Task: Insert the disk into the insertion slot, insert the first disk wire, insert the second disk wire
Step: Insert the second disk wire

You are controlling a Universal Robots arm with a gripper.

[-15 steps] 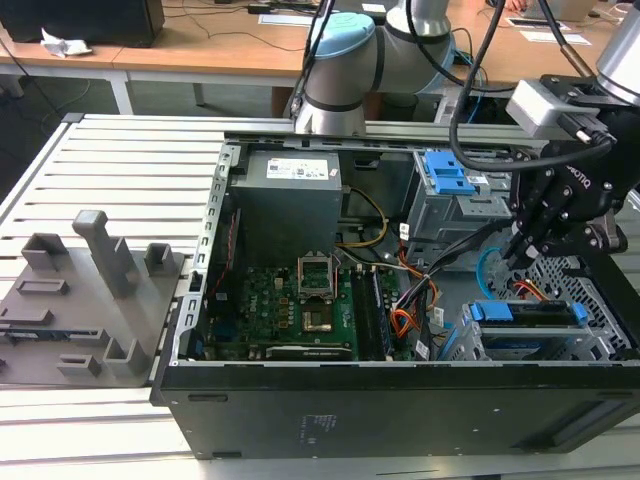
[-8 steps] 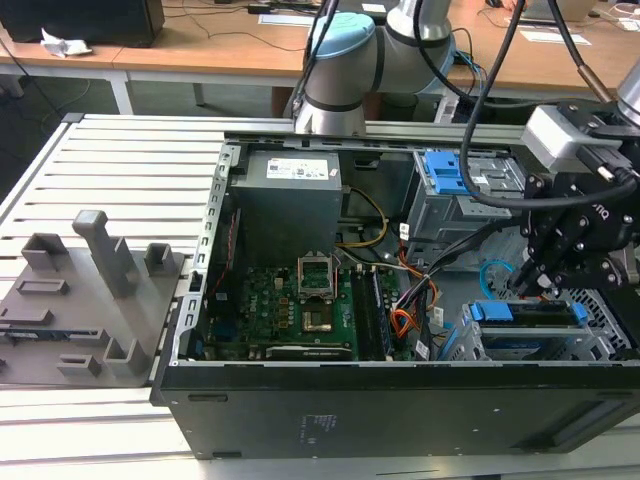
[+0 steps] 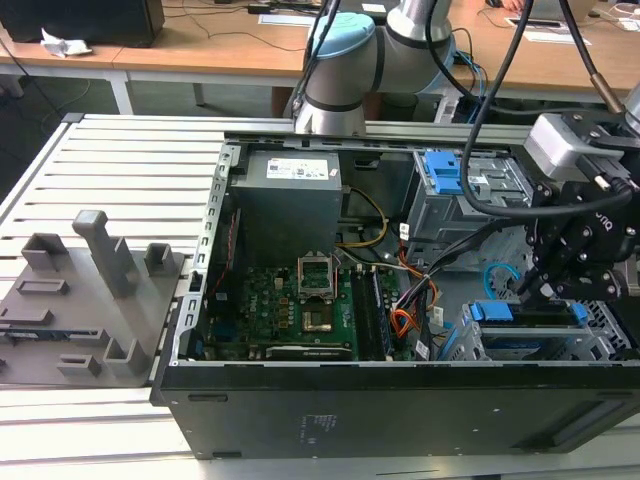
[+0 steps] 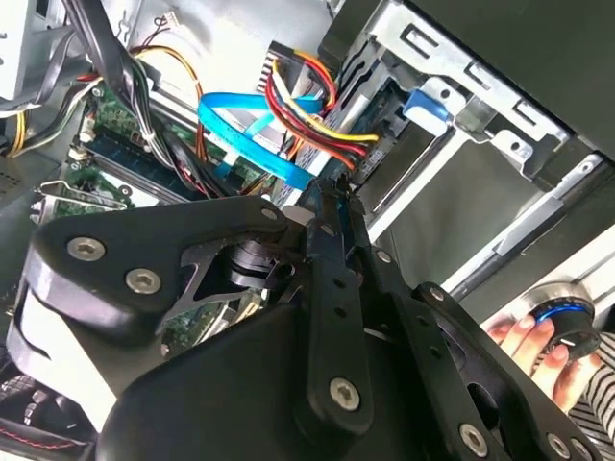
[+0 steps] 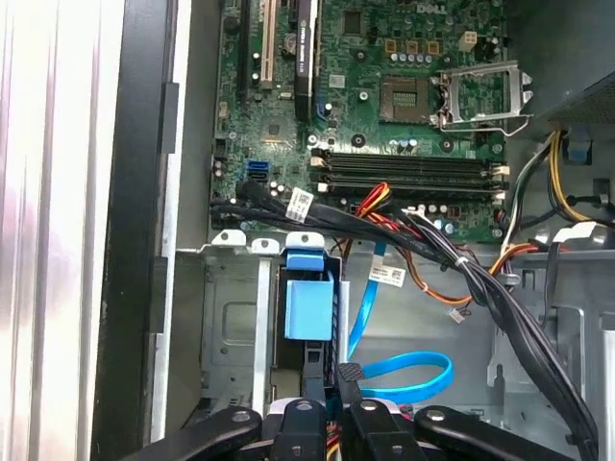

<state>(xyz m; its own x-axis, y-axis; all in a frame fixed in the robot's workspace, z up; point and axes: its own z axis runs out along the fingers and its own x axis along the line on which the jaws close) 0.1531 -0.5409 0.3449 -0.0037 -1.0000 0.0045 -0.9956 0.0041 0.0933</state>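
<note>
The disk (image 3: 525, 313), framed by its bright blue carrier (image 5: 309, 307), lies inside the insertion slot (image 3: 603, 338), the low grey perforated cage at the case's front right in the exterior view. My gripper (image 3: 528, 288) hangs just behind the disk's rear end. In both wrist views its black fingers stand close together, shut on the black connector of a flat blue wire (image 5: 413, 376) that loops back toward the motherboard. The gripper tip (image 4: 336, 187) sits beside a bundle of red, yellow and black wires (image 4: 312, 106) that runs to the disk's rear. Whether the connector is seated is hidden by the fingers.
The open case holds the motherboard (image 3: 300, 300), the power supply (image 3: 290, 205) and a taller grey cage with a blue latch (image 3: 442, 170). Black cable bundles (image 5: 452, 259) cross beside the slot. Grey fixtures (image 3: 100, 280) stand on the table left of the case. A person's hand (image 4: 524, 338) rests on a round device.
</note>
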